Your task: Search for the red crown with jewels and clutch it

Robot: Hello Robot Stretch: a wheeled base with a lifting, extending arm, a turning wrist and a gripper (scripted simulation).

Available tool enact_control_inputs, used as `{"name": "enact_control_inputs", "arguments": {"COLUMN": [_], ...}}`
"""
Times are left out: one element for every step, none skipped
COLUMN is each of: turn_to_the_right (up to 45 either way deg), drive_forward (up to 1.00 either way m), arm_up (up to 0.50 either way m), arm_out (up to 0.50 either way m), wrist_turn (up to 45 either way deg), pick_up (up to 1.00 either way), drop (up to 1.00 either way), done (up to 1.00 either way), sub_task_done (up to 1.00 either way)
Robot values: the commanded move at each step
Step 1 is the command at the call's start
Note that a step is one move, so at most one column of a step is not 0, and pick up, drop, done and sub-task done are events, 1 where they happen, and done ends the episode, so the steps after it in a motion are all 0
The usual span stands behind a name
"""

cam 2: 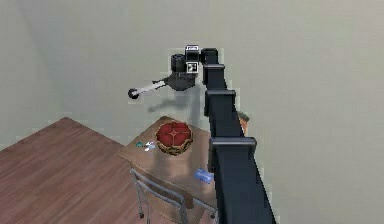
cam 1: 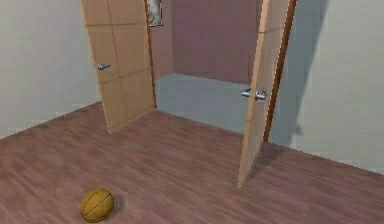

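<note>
The arm (cam 2: 225, 130) hides part of the table (cam 2: 150, 158). A tiny blue thing (cam 2: 205, 177) there is too small to name.

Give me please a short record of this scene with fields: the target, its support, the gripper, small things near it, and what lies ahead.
target: red crown, round, with a gold-coloured band
support: wooden table next to the wall
gripper: gripper in front of bare wall, higher in the arm side view than the crown; holds nothing
near the target: small pale thing and small blue thing on the table
ahead: left door and right door, both open; orange ball on the wooden floor
</note>
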Motion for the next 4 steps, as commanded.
{"name": "enact_control_inputs", "arguments": {"turn_to_the_right": [0.0,0.0,0.0,0.0], "drive_forward": [0.0,0.0,0.0,0.0], "arm_up": [0.0,-0.3,0.0,0.1], "arm_out": [0.0,0.0,0.0,0.0], "wrist_turn": [30.0,0.0,0.0,0.0], "pick_up": [0.0,0.0,1.0,0.0], "drop": [0.0,0.0,0.0,0.0], "done": [0.0,0.0,0.0,0.0], "sub_task_done": [0.0,0.0,0.0,0.0]}}
